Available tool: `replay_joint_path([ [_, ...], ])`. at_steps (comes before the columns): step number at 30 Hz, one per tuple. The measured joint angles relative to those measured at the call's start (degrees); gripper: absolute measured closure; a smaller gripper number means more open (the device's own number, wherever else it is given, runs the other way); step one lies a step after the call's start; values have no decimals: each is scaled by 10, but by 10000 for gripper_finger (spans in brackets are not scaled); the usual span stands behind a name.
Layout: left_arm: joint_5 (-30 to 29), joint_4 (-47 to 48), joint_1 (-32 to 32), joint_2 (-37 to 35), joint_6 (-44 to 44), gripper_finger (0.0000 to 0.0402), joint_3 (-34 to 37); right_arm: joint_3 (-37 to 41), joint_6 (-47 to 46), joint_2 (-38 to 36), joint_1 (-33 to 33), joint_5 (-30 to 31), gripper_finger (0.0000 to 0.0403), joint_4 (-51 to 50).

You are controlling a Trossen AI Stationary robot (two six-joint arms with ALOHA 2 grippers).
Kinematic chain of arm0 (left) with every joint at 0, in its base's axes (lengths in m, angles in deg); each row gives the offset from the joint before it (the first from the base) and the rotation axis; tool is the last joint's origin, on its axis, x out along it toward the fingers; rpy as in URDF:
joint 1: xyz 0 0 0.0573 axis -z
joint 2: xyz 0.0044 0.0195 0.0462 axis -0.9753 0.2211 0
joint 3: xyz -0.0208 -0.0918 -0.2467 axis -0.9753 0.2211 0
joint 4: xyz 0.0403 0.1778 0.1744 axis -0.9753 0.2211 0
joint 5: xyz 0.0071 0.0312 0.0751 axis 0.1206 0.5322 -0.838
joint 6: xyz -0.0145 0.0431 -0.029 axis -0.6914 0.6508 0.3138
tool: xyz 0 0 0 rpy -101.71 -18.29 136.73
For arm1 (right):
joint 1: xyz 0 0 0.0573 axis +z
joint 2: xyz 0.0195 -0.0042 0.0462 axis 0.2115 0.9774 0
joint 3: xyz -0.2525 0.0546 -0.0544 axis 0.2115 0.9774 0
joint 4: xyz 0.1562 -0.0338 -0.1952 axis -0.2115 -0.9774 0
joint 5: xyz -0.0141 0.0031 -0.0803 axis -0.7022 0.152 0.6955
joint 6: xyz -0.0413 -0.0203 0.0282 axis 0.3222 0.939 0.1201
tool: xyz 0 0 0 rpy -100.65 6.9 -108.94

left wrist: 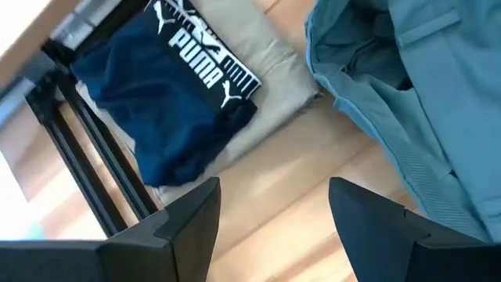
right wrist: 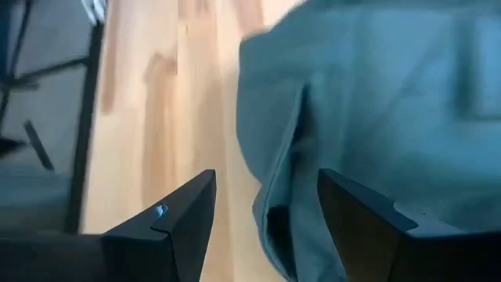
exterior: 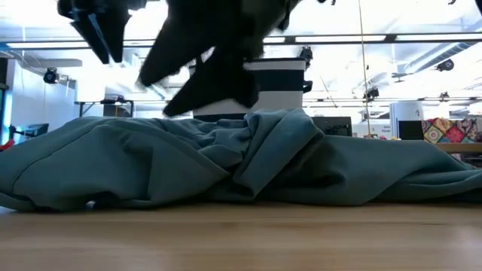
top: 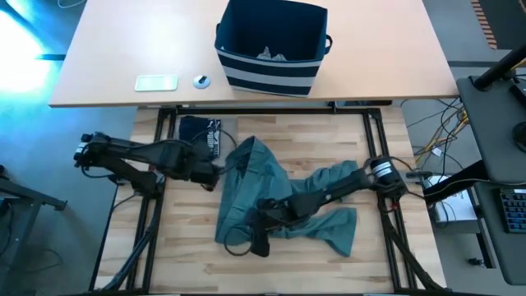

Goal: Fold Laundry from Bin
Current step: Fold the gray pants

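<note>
Currently in the spreading step: teal-green garment point(top: 279, 197) lies crumpled at centre of the wooden surface point(top: 378, 263), unfolded. Left gripper point(top: 215, 173) released, empty, at the garment's left edge, near the navy piece point(left wrist: 168, 102) stacked on the beige one point(left wrist: 270, 74). Right gripper point(top: 256, 234) released over the lower-left hem. Bin point(top: 271, 45) at top centre. Next, by my reading: regrip two corners and pull flat.
</note>
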Motion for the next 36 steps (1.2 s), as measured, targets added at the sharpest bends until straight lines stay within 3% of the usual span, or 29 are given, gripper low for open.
replay_joint_path([
  [6,7,-1,20,-48,-56,180,19,0,49,58,0,-2,184,95],
  [10,8,-2,21,-71,-75,180,28,-6,49,89,0,52,194,87],
  [13,7,-2,21,-83,-75,180,29,-15,25,90,0,73,247,49],
  [17,-16,-3,21,-89,-71,180,29,-42,14,58,9,93,371,-59],
  [21,-54,-11,21,-87,-62,180,30,-105,-29,-6,43,149,392,-268],
  [24,-72,-42,20,-83,-27,180,39,-154,-101,-73,83,223,393,-429],
  [28,-75,-103,6,-73,10,180,55,-175,-263,-150,144,293,394,-578],
  [36,-18,-247,-26,-46,85,180,117,-48,-601,-263,261,318,393,-655],
])
